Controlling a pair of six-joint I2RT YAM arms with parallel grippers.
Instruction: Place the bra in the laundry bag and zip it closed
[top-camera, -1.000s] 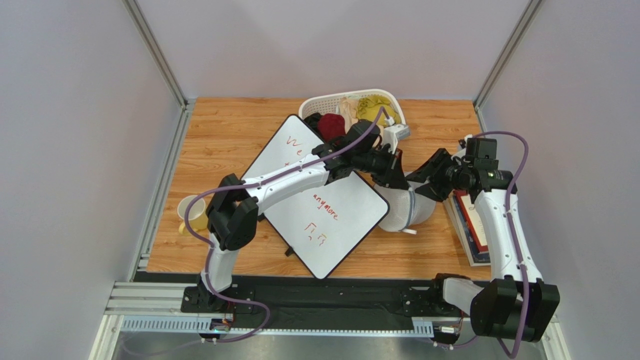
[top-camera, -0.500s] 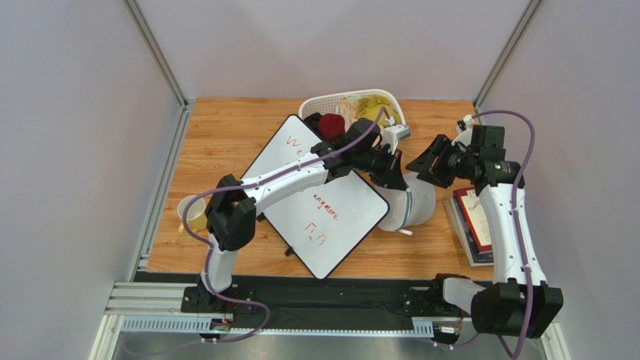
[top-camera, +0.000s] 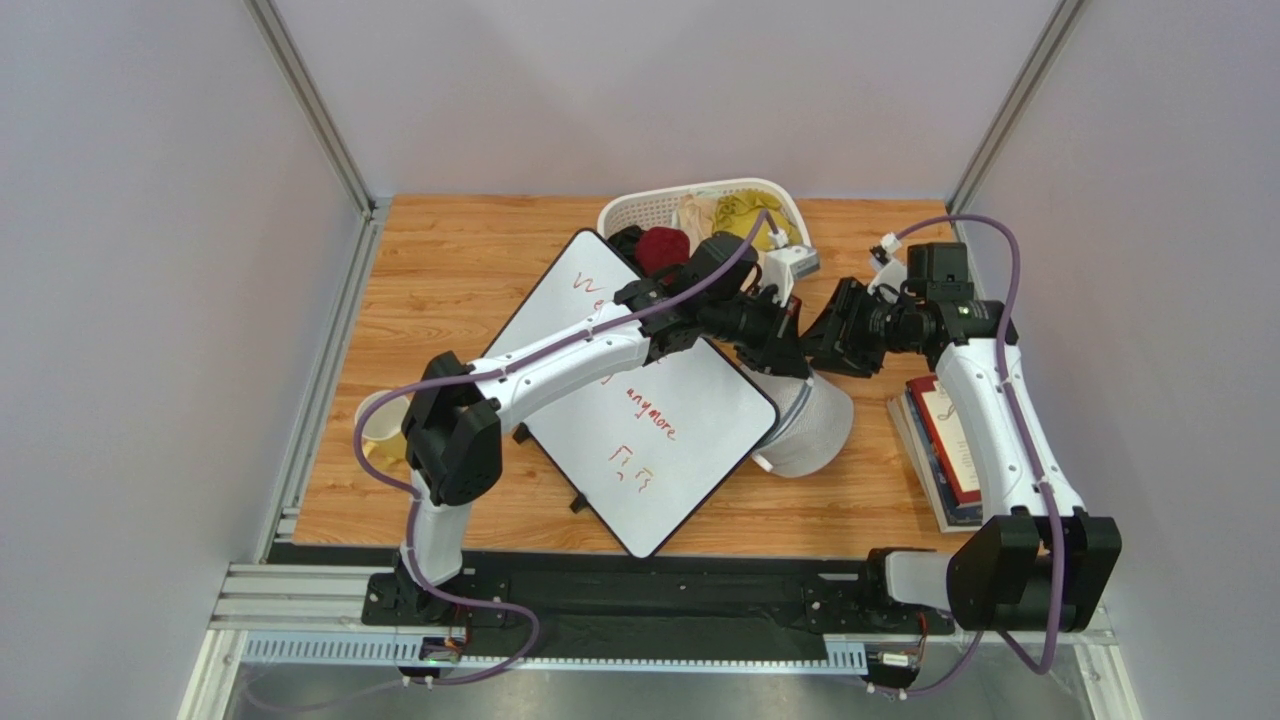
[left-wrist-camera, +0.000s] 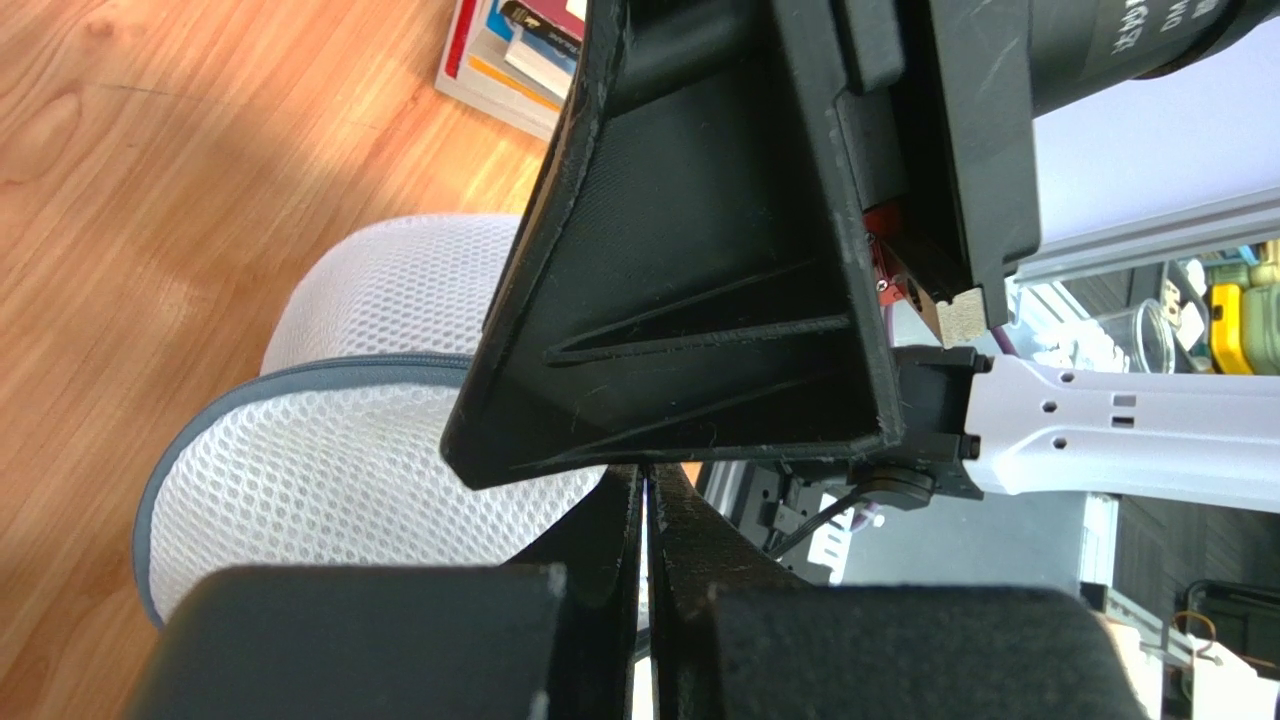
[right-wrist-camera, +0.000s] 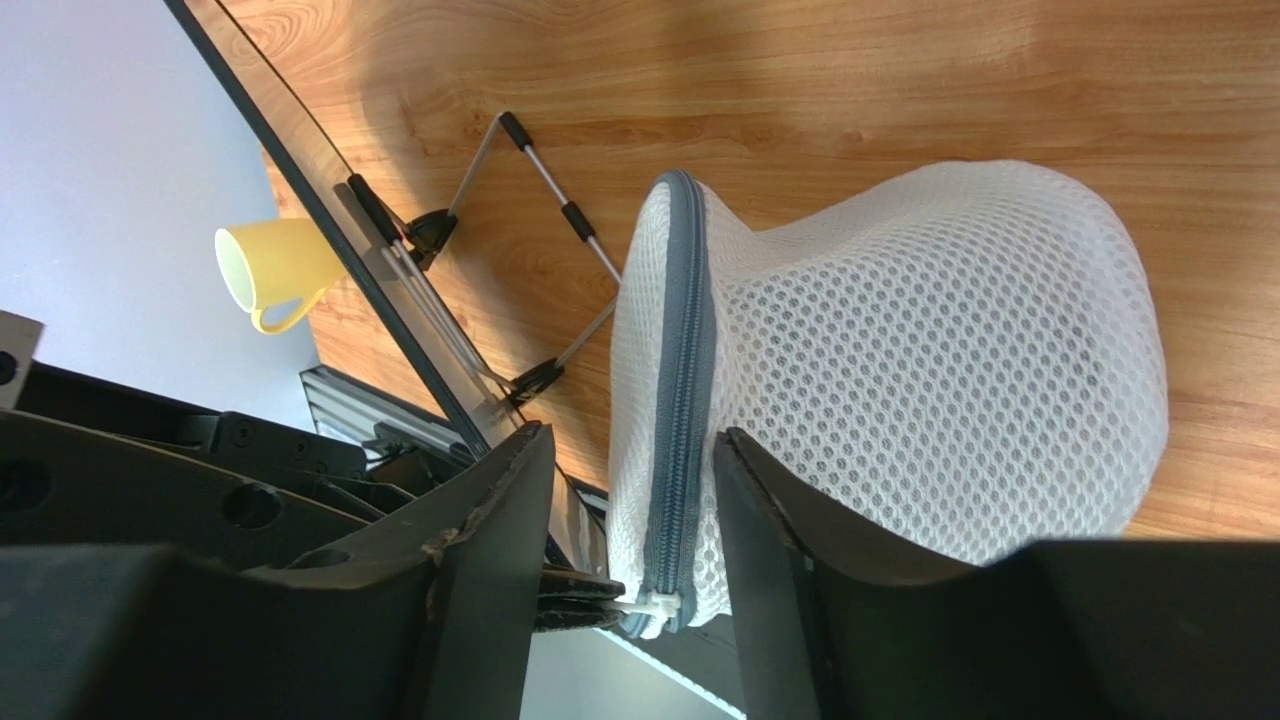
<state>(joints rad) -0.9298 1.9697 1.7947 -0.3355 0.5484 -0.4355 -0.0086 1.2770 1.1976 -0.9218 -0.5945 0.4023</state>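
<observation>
The laundry bag, a white mesh dome with a grey zipper band, hangs upright beside the whiteboard. In the right wrist view my left gripper's fingertips are pinched on the bag's small white zipper pull. Seen from above, my left gripper is at the bag's top, and in its own view its fingers are shut. My right gripper is close against it, open, with the zipper band between its fingers. The bra shows in no view.
A tilted whiteboard on a wire stand is just left of the bag. Behind it stands a white slotted basket holding yellow and dark red garments. Stacked books lie at the right edge. A yellow mug sits far left.
My right gripper has moved a little left at the bag's top, next to the left gripper, and narrowed slightly. The bag's lower part has shifted a little left.
</observation>
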